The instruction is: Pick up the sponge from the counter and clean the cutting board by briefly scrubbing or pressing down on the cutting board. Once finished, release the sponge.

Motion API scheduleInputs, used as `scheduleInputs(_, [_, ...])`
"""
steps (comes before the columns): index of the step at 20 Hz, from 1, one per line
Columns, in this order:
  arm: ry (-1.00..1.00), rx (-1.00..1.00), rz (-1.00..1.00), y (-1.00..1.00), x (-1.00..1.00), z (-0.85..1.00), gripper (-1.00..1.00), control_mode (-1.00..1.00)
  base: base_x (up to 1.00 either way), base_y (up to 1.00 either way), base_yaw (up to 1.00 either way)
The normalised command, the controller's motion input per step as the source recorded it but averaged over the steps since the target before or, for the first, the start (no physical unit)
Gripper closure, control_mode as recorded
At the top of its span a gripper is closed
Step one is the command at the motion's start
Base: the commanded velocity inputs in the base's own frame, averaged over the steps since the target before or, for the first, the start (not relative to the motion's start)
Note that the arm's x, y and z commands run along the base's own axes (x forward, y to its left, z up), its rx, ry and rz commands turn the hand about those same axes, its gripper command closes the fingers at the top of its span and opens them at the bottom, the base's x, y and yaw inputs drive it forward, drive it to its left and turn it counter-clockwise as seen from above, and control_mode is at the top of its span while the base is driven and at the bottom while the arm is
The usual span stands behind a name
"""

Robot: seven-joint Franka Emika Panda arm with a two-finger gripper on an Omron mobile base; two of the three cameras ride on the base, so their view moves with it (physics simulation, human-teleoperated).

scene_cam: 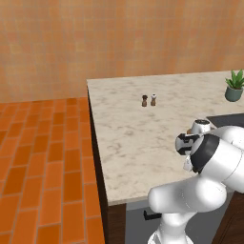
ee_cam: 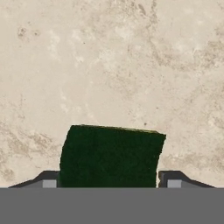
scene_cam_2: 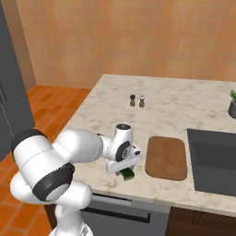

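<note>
The pick-up step is in hand. The sponge [ee_cam: 109, 155] sits between the fingers of the hand [scene_cam_2: 125, 169], apparently gripped, low over the counter [scene_cam_2: 184, 106] just left of the cutting board [scene_cam_2: 167, 156]. Next: carry it onto the board and press down.

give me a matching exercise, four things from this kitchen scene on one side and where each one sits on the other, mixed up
Things:
1. sponge
2. cutting board
3. potted plant
4. two small shakers

Places:
A. far right corner of the counter
B. side by side near the middle of the counter
C. between the fingers of the end effector, near the counter's front edge
D. flat on the counter, just left of the sink

Pairs: 1-C, 2-D, 3-A, 4-B
</note>
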Motion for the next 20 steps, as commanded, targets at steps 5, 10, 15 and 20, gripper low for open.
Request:
scheduleInputs(5, [0.00, 0.00, 0.00, 0.00, 0.00, 0.00, 1.00, -1.00, 0.00, 0.00, 0.00])
scheduleInputs(10, [-0.03, 0.01, -0.03, -0.18, 0.00, 0.17, 1.00, -1.00, 0.00, 0.00, 0.00])
scheduleInputs(15, [-0.11, 0.12, -0.12, -0.42, 0.14, 0.91, 1.00, -1.00, 0.00, 0.00, 0.00])
scheduleInputs(20, [-0.01, 0.11, -0.15, -0.51, 0.54, 0.34, 1.00, -1.00, 0.00, 0.00, 0.00])
